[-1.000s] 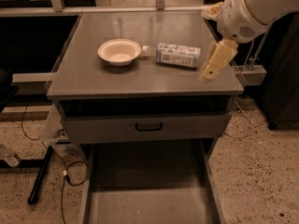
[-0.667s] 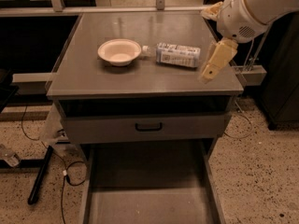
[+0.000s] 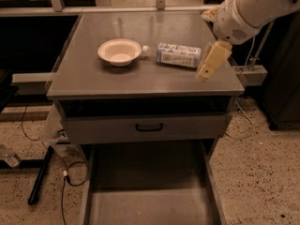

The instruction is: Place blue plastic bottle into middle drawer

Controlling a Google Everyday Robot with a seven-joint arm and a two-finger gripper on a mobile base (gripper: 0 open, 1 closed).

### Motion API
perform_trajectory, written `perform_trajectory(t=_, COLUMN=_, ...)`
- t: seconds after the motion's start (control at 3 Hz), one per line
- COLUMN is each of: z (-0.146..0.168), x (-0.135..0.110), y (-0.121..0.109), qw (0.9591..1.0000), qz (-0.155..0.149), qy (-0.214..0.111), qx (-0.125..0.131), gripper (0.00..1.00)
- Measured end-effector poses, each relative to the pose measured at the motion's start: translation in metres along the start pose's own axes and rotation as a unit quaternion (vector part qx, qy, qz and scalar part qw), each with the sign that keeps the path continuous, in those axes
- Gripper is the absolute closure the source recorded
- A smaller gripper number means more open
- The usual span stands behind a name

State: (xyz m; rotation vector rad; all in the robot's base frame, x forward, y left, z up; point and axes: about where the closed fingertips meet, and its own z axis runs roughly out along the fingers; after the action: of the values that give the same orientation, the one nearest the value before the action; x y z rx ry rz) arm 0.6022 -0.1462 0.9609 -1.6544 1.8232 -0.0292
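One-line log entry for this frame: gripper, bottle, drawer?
blue plastic bottle: lying on tabletop beside bowl, not grasped | gripper: just right of bottle, over tabletop edge | middle drawer: open

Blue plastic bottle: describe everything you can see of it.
The blue plastic bottle is a small bottle with a blue-and-white printed label around its body and a pale cap. It lies on its side on the grey cabinet top, cap end toward the cream bowl and close to its rim; whether they touch cannot be told. The gripper hangs just beyond its base end, not holding it.
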Motion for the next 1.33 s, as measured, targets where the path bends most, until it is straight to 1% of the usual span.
perform_trajectory(t=0.33, z=0.033, x=0.024, y=-0.022, qw=0.9995, qz=0.029, qy=0.009, qx=-0.003, gripper=0.0)
perform_trajectory(t=0.67, z=0.062, x=0.048, y=-0.037, qw=0.9981, qz=0.06, qy=0.009, qx=-0.012, gripper=0.0)
perform_trajectory(t=1.0, z=0.086, x=0.063, y=-0.045, qw=0.9957, qz=0.088, qy=-0.006, qx=-0.027, gripper=0.0)
perform_trajectory(t=1.33, z=0.107, x=0.066, y=-0.05, qw=0.9923, qz=0.109, qy=-0.036, qx=-0.047, gripper=0.0)
